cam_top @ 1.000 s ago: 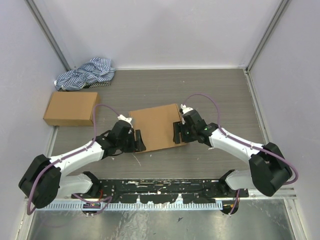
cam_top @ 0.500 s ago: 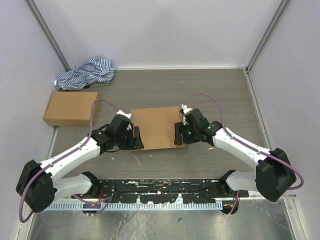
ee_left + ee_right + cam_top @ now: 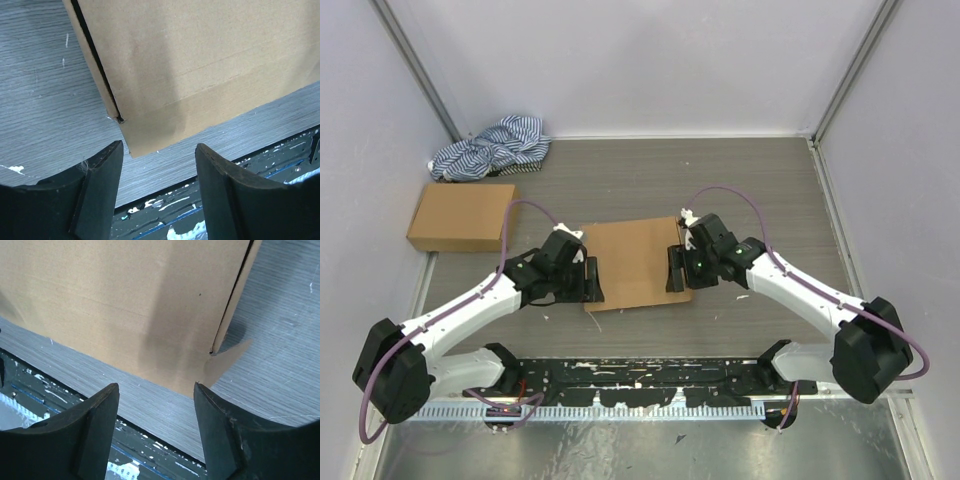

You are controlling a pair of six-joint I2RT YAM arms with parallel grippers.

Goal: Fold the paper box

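Observation:
The paper box [image 3: 632,262] lies closed and flat on the grey table, between my two grippers. A brown front flap sticks out flat along its near edge. My left gripper [image 3: 590,279] is open at the box's left side, near the front left corner. In the left wrist view the box [image 3: 200,65] fills the top, and its front corner lies just beyond the open fingers [image 3: 102,185]. My right gripper [image 3: 674,270] is open at the box's right side. In the right wrist view the box [image 3: 125,300] and a small side tab [image 3: 227,357] lie beyond the open fingers [image 3: 220,430].
A ready-made brown cardboard box [image 3: 461,216] sits at the far left. A blue-white striped cloth [image 3: 492,146] is bunched in the back left corner. A black rail [image 3: 640,380] runs along the table's near edge. Walls close in on three sides.
The box has slid toward the near edge and turned slightly. Both grippers moved with it, staying at its left and right sides.

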